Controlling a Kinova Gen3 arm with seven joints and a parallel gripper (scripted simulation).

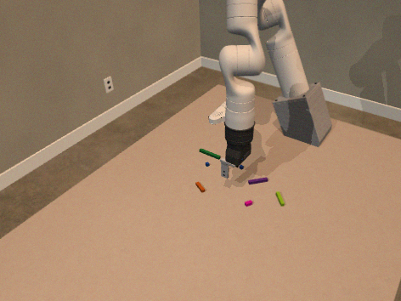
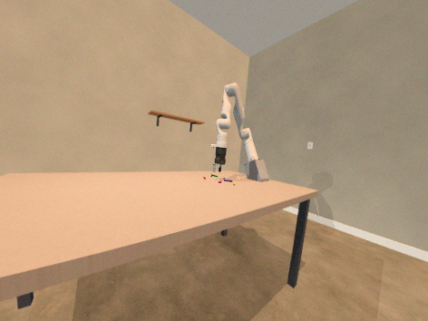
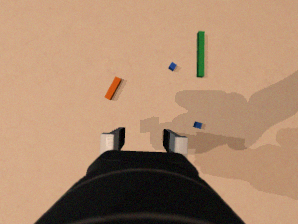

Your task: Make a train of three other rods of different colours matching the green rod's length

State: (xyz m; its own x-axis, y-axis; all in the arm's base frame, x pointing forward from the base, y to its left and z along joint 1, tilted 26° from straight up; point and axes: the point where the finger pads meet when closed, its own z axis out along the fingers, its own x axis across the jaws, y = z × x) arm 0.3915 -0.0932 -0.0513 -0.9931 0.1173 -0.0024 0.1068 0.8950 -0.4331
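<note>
The green rod (image 1: 210,154) lies flat on the table; it also shows in the wrist view (image 3: 200,53). Two small blue rods lie near it, one to the left (image 1: 207,163) (image 3: 172,66) and one by the gripper (image 1: 241,167) (image 3: 198,125). The orange rod (image 1: 200,186) (image 3: 113,88) lies in front of them. The purple rod (image 1: 257,180), magenta rod (image 1: 248,203) and lime rod (image 1: 280,198) lie to the right, apart from each other. My gripper (image 1: 228,168) (image 3: 144,136) is open and empty, above the table between the orange rod and the nearer blue rod.
The arm's grey base block (image 1: 302,114) stands at the back right of the table. The rods show as tiny specks in the exterior view (image 2: 219,179). The table's front edge is far from the rods.
</note>
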